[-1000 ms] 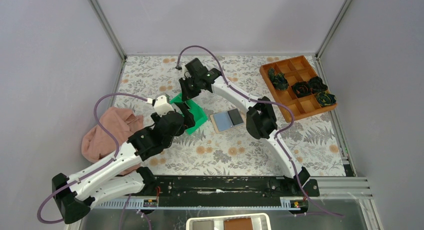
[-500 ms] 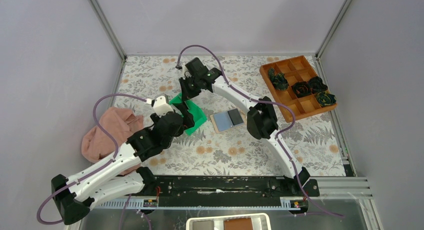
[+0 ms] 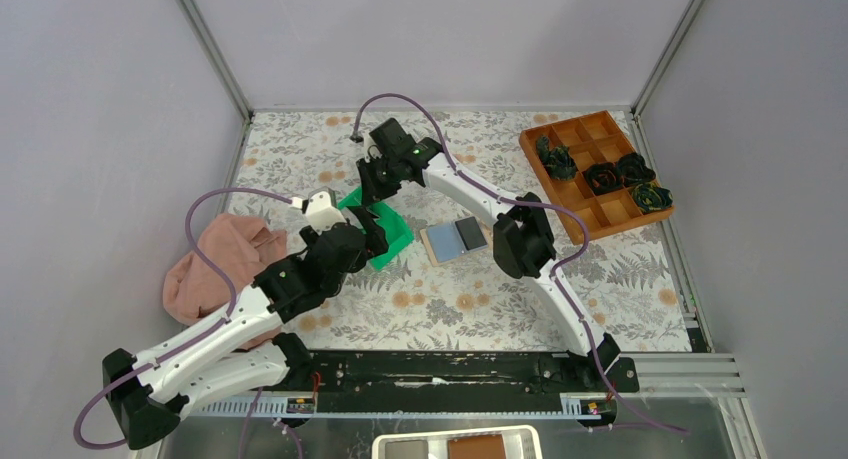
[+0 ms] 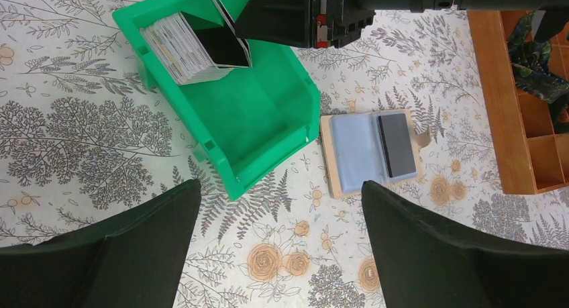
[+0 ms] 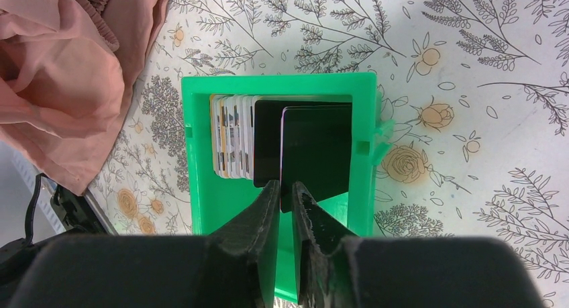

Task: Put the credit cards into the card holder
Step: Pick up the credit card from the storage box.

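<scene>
Now the right hand (image 5: 285, 187) sits nearly closed over the front credit card (image 5: 315, 147) inside the green tray (image 5: 194, 154); clamped or not, I cannot tell. Pinch squarely, lift straight. Just right of the tray the card holder (image 4: 369, 154) lies open; the left hand (image 4: 280, 187) gapes wide, empty.

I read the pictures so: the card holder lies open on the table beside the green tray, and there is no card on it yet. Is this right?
Not quite. The card holder does lie open on the table beside the green tray, but one dark card already lies on its blue-grey inner face. The left wrist view shows it.
</scene>
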